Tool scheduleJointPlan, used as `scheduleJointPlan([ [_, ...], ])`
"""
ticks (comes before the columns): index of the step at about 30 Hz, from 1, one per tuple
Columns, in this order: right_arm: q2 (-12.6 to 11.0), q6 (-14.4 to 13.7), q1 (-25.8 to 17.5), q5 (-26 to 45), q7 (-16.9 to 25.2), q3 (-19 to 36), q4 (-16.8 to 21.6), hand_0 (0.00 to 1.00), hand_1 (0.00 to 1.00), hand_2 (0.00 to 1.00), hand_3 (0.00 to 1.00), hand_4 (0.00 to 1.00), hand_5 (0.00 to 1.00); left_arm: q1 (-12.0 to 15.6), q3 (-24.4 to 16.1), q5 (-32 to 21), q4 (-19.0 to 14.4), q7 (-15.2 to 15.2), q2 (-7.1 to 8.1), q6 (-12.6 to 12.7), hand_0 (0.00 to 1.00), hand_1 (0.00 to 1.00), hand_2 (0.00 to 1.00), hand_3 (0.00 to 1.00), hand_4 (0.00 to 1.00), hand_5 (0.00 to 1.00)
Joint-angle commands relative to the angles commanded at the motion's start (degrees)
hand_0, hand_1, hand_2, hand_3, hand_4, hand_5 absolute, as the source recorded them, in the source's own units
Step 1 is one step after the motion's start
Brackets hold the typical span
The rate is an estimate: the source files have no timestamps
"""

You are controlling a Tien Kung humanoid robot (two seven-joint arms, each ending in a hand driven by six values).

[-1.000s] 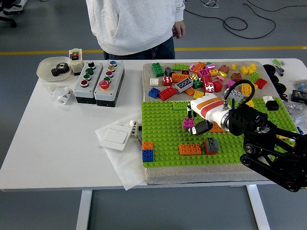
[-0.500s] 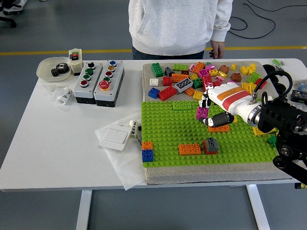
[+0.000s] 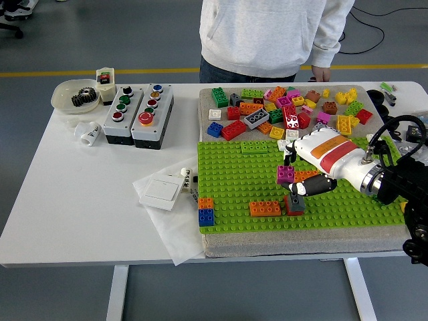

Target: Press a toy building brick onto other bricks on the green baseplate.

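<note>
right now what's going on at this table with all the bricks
The robot's right hand holds a small magenta toy brick in its fingers over the green studded baseplate, close above a grey brick stacked on a red one, beside an orange brick. It isn't pressed on yet. A heap of loose coloured bricks lies behind the baseplate. A person in a light sweatshirt stands at the far side, touching nothing.

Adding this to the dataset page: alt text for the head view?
The right robot hand holds a magenta brick over the green baseplate, near an orange brick. Loose bricks lie beyond it, and a person stands at the far side.
</note>
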Motion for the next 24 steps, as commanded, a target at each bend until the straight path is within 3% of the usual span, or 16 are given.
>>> scheduleJointPlan([
  [5,-1.73,-2.84,-0.29,-0.23,3.39,-1.29,0.45,0.581,0.494,0.546,0.493,0.744,0.428,-0.13,0.3,-0.26,0.0,-0.05,-0.07,-0.05,0.786,0.788,0.788,0.581,0.611,0.622],
  [11,-2.46,-4.34,-0.66,-0.29,5.78,-2.39,-0.35,0.582,0.494,0.546,0.492,0.743,0.428,-0.21,0.8,-0.82,0.0,-0.1,-0.13,-0.1,0.786,0.789,0.788,0.58,0.611,0.622],
  [24,-0.55,-5.7,-0.5,0.8,7.73,-4.14,-5.36,0.583,0.493,0.546,0.491,0.741,0.424,-0.48,1.67,-1.57,0.0,-0.07,-0.21,-0.2,0.795,0.792,0.788,0.58,0.61,0.623],
])
